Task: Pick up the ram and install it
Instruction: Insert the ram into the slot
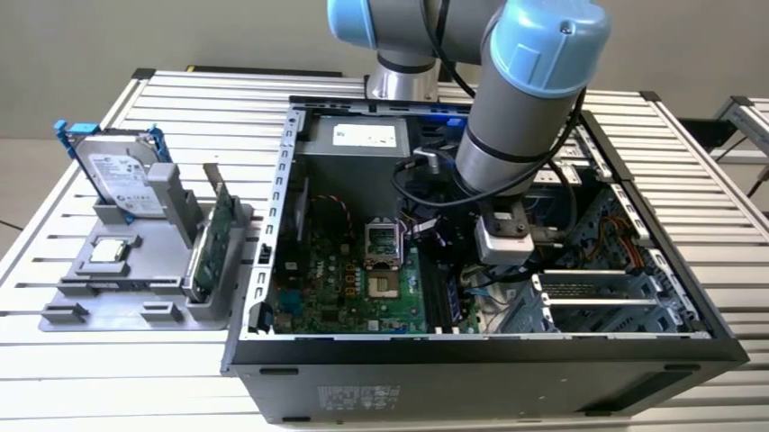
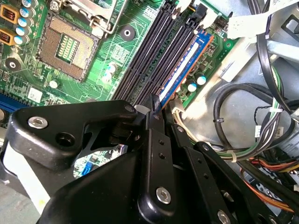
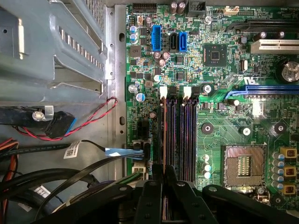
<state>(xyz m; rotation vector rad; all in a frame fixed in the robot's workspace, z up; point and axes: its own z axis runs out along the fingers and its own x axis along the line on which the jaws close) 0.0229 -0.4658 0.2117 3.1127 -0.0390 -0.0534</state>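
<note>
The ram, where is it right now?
In the second wrist view the ram stands edge-on in the outermost black memory slot of the motherboard, on the cable side, with the pincer at its near end.

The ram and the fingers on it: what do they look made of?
The ram: apparently a thin blue printed-circuit board, matte, with a white label along its face, seated edge-up in the outermost black slot. The gripper's fingers: black, smooth, faintly glossy, with inset screws; anodized metal or hard plastic, can't tell which.
</note>
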